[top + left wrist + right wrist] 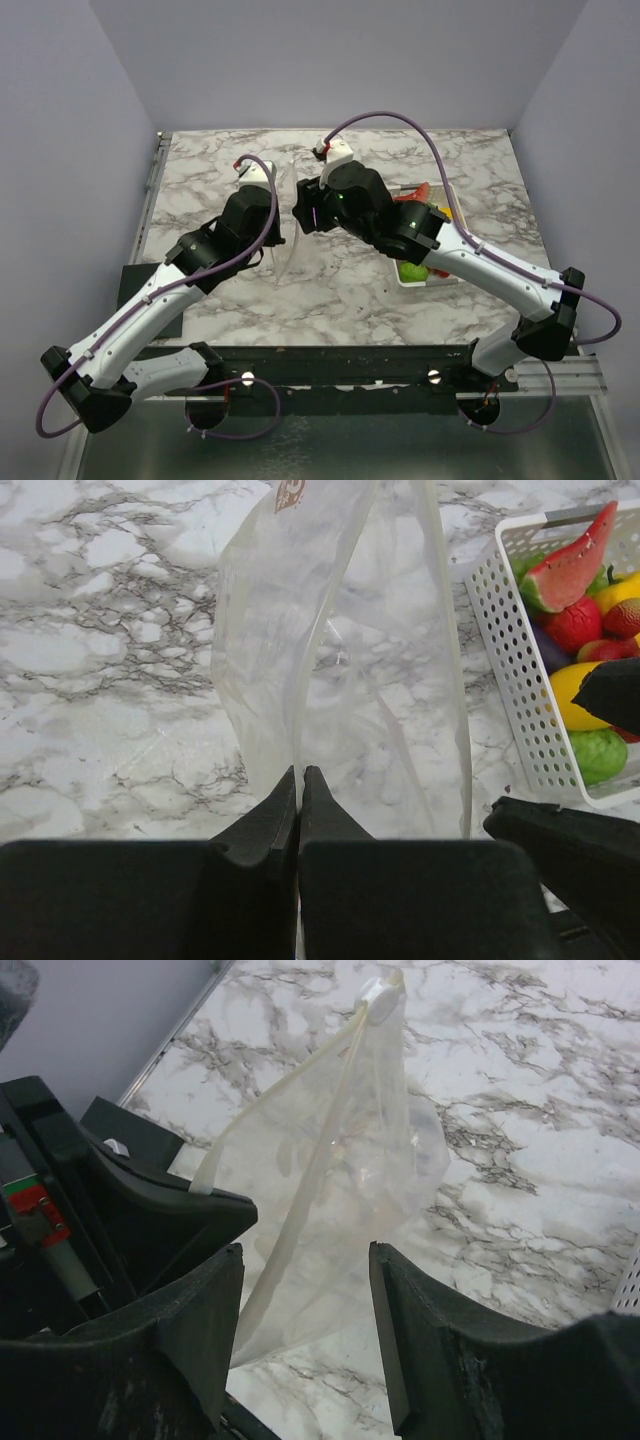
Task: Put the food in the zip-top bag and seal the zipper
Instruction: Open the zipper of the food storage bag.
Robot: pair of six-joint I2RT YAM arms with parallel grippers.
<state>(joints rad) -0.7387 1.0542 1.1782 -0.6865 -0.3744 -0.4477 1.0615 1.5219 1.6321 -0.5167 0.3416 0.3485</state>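
One bag (340, 680) hangs above the table (200, 180): left gripper (300, 780) clamped on its edge, right gripper (305, 1300) spread wide astride the zipper (320, 1150). Food (575, 575) lies in the basket (510, 660) to its right.

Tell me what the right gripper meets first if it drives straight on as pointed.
Most likely the zip-top bag, hanging dead ahead of the right gripper, whose jaws stand open; the left gripper pinches it. Depth is unclear.
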